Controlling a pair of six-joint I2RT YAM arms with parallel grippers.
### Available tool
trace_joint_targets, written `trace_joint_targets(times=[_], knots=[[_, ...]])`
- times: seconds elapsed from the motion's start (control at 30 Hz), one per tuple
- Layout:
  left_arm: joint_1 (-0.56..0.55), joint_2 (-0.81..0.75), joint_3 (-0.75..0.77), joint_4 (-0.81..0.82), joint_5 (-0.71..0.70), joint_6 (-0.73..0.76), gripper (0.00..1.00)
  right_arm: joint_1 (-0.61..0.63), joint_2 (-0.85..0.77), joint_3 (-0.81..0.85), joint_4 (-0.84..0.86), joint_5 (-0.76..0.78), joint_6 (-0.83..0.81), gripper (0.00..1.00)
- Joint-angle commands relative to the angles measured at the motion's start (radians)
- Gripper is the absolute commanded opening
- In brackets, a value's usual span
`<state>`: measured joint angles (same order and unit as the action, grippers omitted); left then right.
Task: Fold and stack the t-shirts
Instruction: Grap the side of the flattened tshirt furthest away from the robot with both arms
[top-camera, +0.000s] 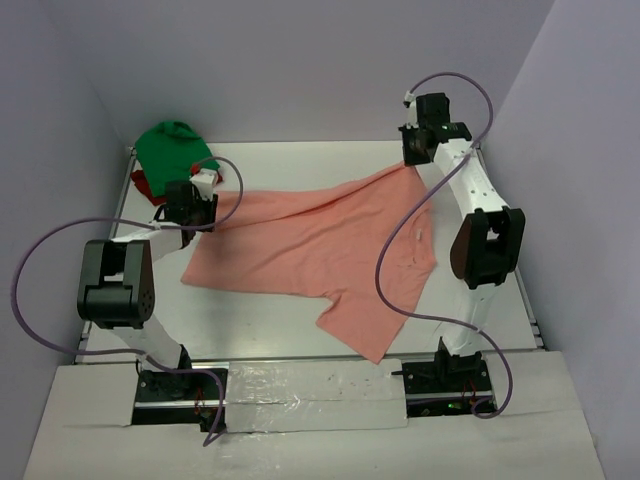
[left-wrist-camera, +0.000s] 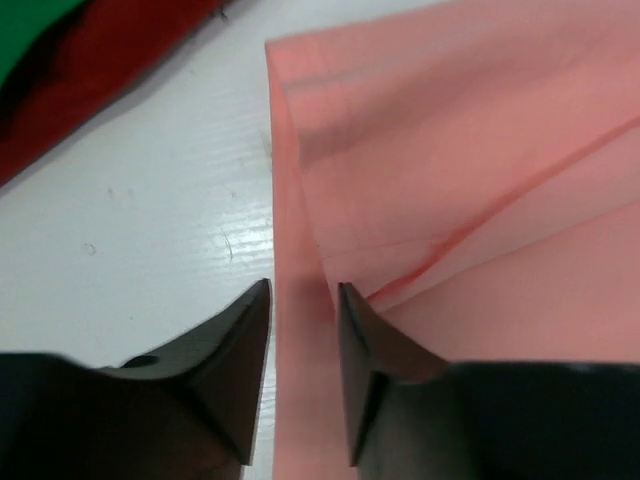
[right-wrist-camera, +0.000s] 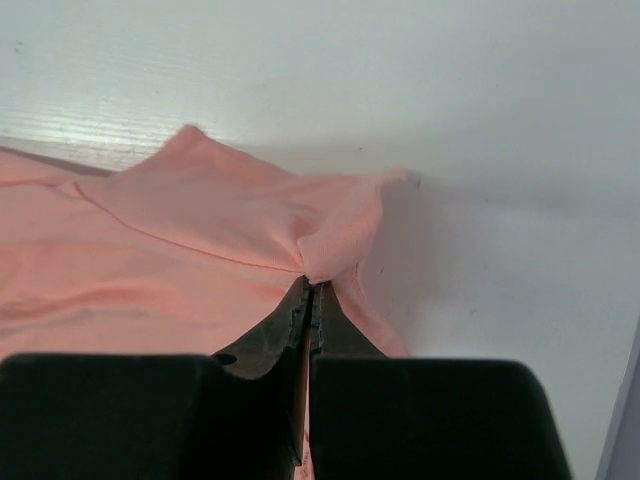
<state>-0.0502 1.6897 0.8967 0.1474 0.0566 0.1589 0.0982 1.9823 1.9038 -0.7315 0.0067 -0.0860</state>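
Two sets of jaws meet the salmon-pink t-shirt (top-camera: 320, 250) spread on the tabletop (top-camera: 260, 320): the right jaws are closed, pinching a bunched edge at their tips, the left jaws stand parted astride a folded edge, with the green t-shirt (top-camera: 175, 150) and dark red t-shirt (left-wrist-camera: 100, 70) ahead to their left.

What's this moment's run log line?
left pincer: open, astride salmon shirt edge | right pincer: shut on salmon shirt | green shirt: far-left pile

The pink shirt (top-camera: 300, 240) is plain salmon, the green shirt (top-camera: 172, 148) bright and plain, the red shirt (top-camera: 143, 185) dark, the table (top-camera: 260, 312) white, the cables (top-camera: 13, 293) purple, the walls (top-camera: 300, 60) pale lilac.
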Motion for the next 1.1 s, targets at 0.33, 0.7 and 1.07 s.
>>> trace_joint_targets(times=[0.33,0.7,1.07], knots=[[0.009,-0.054,0.047,-0.063,0.023,0.018,0.73,-0.011,-0.074,-0.08,-0.069,-0.037,-0.001,0.0],[0.024,-0.154,0.105,-0.187,0.054,0.021,0.73,-0.023,0.033,-0.297,-0.144,-0.092,-0.044,0.0],[0.041,-0.154,0.156,-0.238,0.101,0.002,0.73,-0.025,0.041,-0.44,-0.119,-0.171,-0.141,0.38]])
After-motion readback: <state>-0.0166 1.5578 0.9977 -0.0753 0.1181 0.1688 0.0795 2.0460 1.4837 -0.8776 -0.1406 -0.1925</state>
